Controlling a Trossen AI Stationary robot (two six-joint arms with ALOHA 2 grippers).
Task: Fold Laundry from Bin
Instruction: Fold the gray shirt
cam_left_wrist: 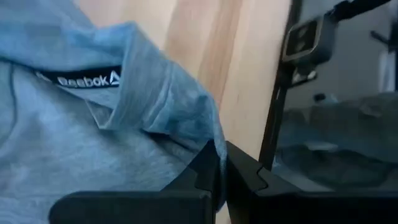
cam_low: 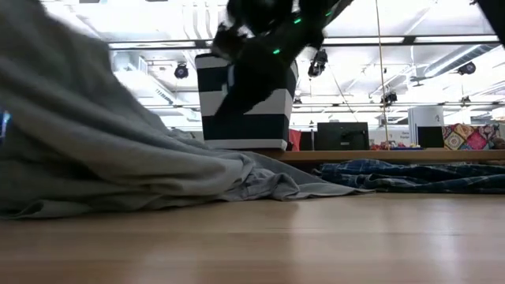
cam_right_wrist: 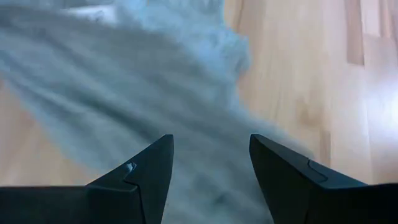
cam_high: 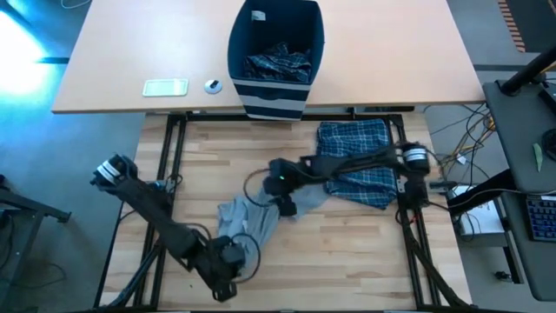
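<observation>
A grey T-shirt (cam_high: 248, 222) lies crumpled on the wooden table (cam_high: 347, 261), near its middle. My left gripper (cam_high: 228, 271) is at the shirt's near end and is shut on it; in the left wrist view (cam_left_wrist: 221, 157) the collar label (cam_left_wrist: 87, 79) shows close by. My right gripper (cam_high: 287, 207) hovers open over the shirt's far end (cam_right_wrist: 211, 163), with the cloth (cam_right_wrist: 143, 93) below its fingers and apart from them. A plaid garment (cam_high: 356, 161) lies flat at the far right. The navy striped bin (cam_high: 276, 52) stands beyond the table's far edge with plaid laundry (cam_high: 278, 63) inside. My left gripper pinches a folded edge of the grey T-shirt (cam_left_wrist: 211, 140), beside the collar, between its two shut fingers. The fingers slant down at it from the table's left. The cloth rises toward the gripper (cam_low: 55, 95), while the rest of the shirt (cam_low: 260, 181) lies on the table.
A pale desk (cam_high: 130, 52) behind the table carries the bin, a flat pale object (cam_high: 165, 87) and a small round one (cam_high: 213, 85). Bare wood stretches along the near right of the table. Cables and equipment (cam_high: 486, 209) sit off the right edge.
</observation>
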